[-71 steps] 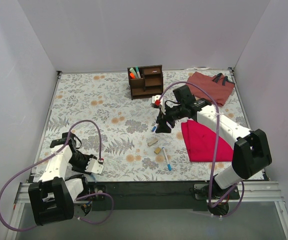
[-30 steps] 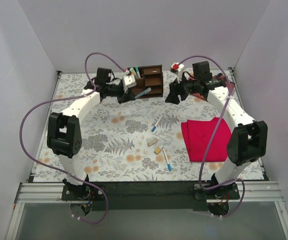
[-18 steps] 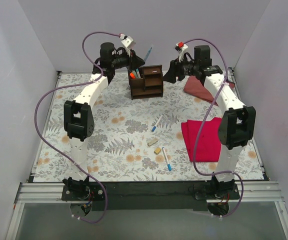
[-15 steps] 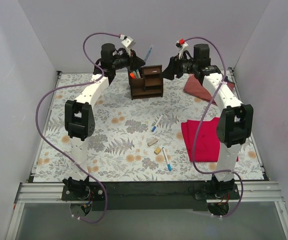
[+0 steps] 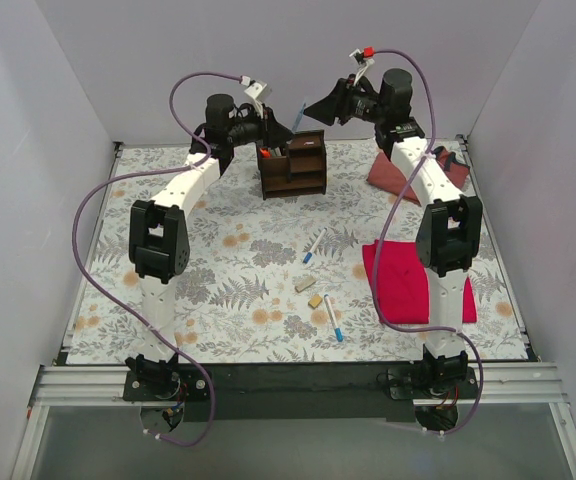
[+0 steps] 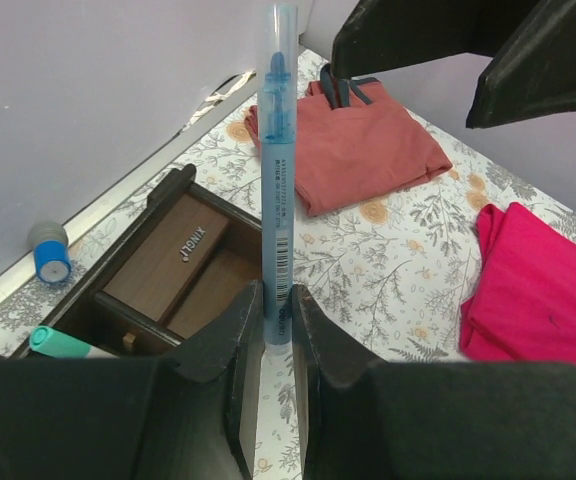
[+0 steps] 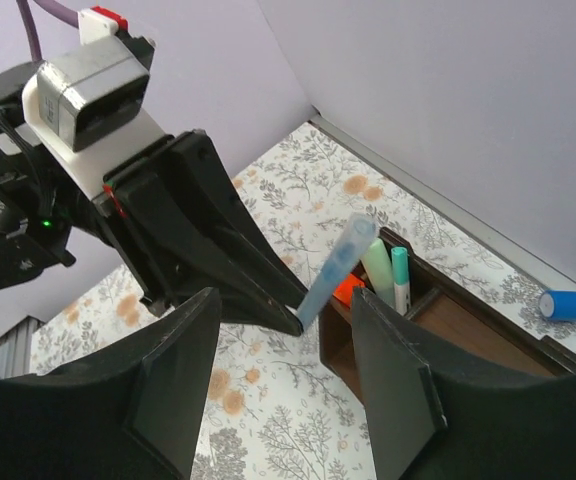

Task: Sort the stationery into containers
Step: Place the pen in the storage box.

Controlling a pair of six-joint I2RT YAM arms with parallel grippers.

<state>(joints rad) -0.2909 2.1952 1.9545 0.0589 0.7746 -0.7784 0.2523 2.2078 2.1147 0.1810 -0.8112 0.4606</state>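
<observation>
My left gripper [image 5: 276, 126] is shut on a translucent blue pen [image 5: 298, 109] and holds it tilted in the air just above the dark brown organiser [image 5: 294, 163]. In the left wrist view the pen [image 6: 278, 170] stands up between my fingers [image 6: 236, 330], over the organiser [image 6: 183, 262]. My right gripper [image 5: 322, 107] is open and empty, high up, facing the pen from the right. In the right wrist view the pen [image 7: 336, 264] lies between my open fingers [image 7: 173, 380], beyond them. Orange [image 7: 348, 290] and green [image 7: 376, 262] markers stand in the organiser [image 7: 468, 330].
On the floral mat lie two blue-tipped pens [image 5: 315, 244] [image 5: 334, 318] and two tan erasers [image 5: 305, 285] [image 5: 315, 300]. A red cloth [image 5: 413, 285] lies at right, a reddish-brown bag [image 5: 423, 168] at back right. A blue-grey cylinder [image 7: 566, 304] lies behind the organiser by the wall.
My left arm has swung to the back and lifted the blue pen above the organiser. My right gripper has risen and moved to the back.
</observation>
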